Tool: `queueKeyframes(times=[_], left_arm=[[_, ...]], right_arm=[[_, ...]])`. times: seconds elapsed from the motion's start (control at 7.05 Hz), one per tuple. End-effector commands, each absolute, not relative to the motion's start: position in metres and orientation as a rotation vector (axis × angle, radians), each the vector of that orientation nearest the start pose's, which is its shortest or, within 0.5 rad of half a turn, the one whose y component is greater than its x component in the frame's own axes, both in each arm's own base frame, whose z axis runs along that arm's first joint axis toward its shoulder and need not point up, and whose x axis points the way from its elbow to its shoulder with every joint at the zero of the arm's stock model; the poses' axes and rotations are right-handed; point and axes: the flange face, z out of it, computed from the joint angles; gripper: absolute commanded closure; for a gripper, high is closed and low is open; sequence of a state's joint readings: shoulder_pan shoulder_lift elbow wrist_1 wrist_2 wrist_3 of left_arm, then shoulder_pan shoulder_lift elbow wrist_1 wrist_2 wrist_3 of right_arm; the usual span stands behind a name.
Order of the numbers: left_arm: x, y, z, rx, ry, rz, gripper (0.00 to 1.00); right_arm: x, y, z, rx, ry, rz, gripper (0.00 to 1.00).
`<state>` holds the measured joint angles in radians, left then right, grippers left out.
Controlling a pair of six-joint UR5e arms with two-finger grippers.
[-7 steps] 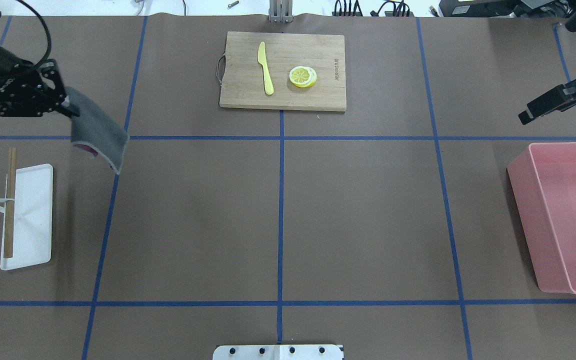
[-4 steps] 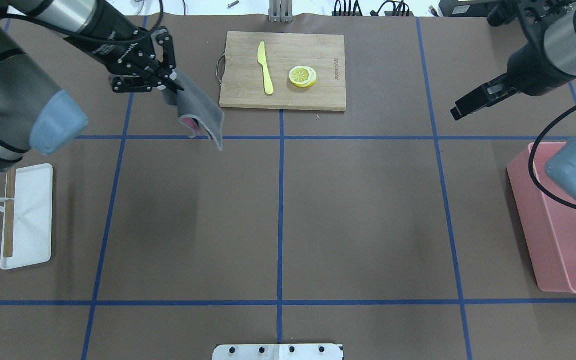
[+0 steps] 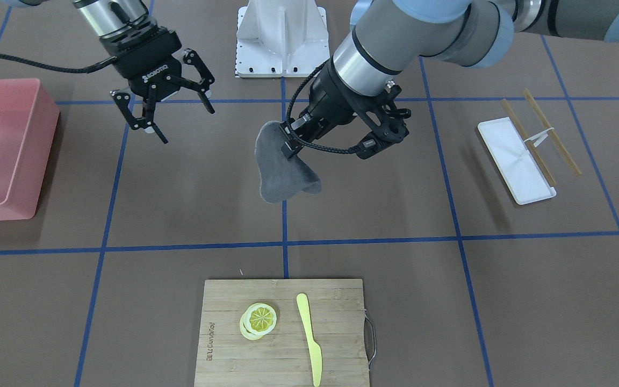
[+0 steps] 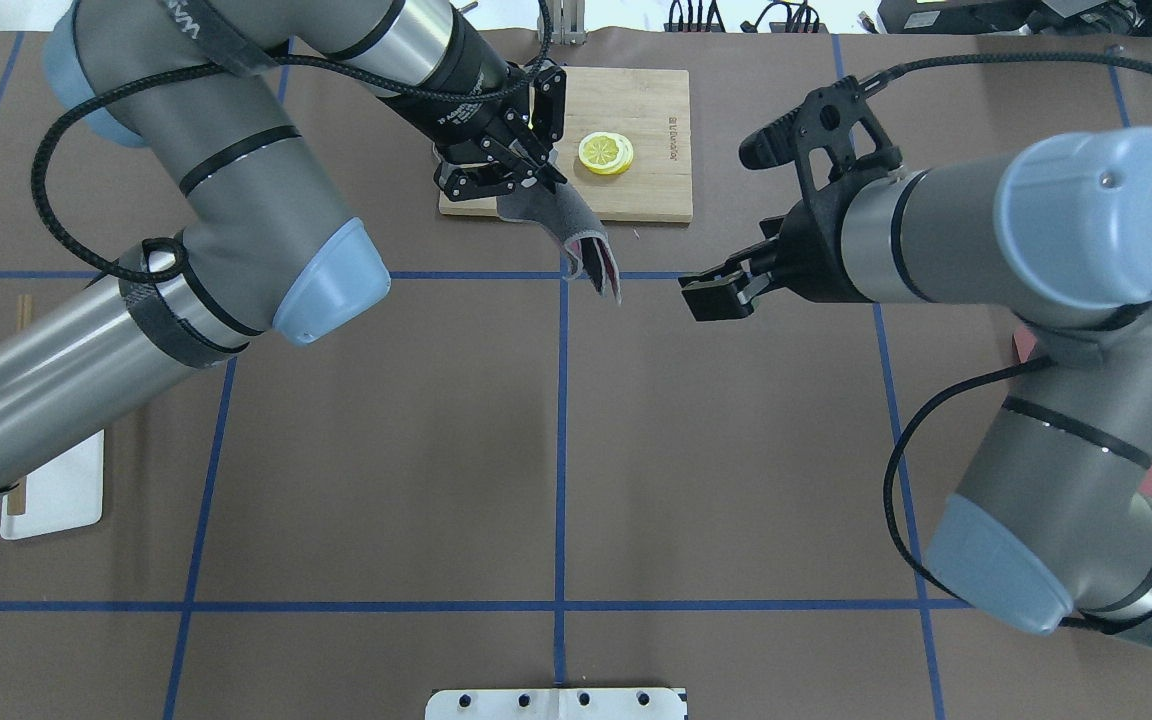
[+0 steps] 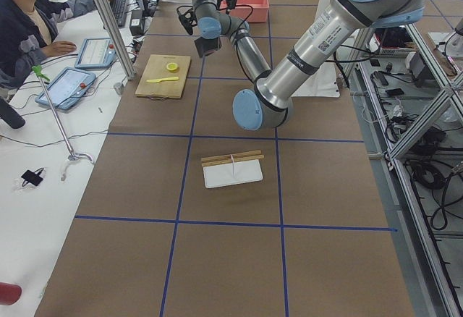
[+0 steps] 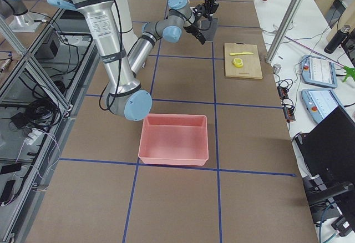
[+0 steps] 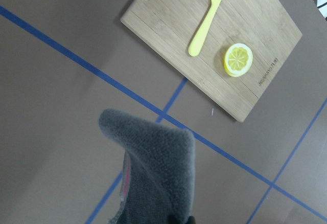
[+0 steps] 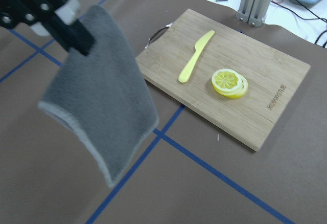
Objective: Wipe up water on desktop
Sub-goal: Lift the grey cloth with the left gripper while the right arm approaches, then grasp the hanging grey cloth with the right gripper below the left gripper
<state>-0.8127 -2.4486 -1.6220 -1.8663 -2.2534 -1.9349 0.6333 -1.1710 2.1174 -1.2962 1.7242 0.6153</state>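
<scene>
Two arms over the desk (image 4: 386, 450), the brown top taped into blue-lined rectangles that carries everything here.

Left gripper (image 4: 548, 180): closed down on one grey cloth (image 3: 282, 172), pinched at an upper edge. The cloth hangs free below it, pink showing on its inner face. It sits above the centre tape line, just short of the board's near edge.

Right gripper (image 3: 178, 121): fingers spread wide, nothing between them, off the desk and well apart from the cloth.

Count on the desk:
- one bamboo cutting board (image 3: 331, 301) at the far middle
- one yellow knife (image 3: 309, 336) lying flat on the board
- one small stack of lemon slices (image 3: 259, 320) beside the knife; I can't count the slices for certain
- one pink bin (image 3: 43, 156) on my right side
- one white tray (image 3: 513, 161) on my left side
- two wooden sticks (image 3: 527, 142) by the tray, one across it and the other (image 3: 551, 131) just outside it, joined by a white clip
</scene>
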Motion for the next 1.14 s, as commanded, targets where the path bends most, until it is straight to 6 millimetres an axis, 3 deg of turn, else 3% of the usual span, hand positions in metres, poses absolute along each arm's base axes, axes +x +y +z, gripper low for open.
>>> queueKeyframes(times=[0.0,0.28,0.57,0.85,0.99], left_arm=[[0.413,-0.528,0.040,-0.318,1.320,-0.573,1.00],[0.412,-0.522,0.032,-0.343,1.351,-0.588,1.00],[0.411,-0.508,0.027,-0.359,1.371,-0.580,1.00],[0.400,-0.494,0.034,-0.357,1.385,-0.564,1.00],[0.400,-0.495,0.037,-0.350,1.382,-0.562,1.00]], right_arm=[[-0.395,-0.357,0.156,0.941,-0.990,-0.347,0.00],[-0.423,-0.324,0.144,1.028,-0.977,-0.303,0.00],[-0.421,-0.325,0.145,1.039,-0.984,-0.293,0.00],[-0.413,-0.328,0.155,1.060,-0.998,-0.274,0.00],[-0.394,-0.324,0.158,1.067,-1.003,-0.266,0.00]])
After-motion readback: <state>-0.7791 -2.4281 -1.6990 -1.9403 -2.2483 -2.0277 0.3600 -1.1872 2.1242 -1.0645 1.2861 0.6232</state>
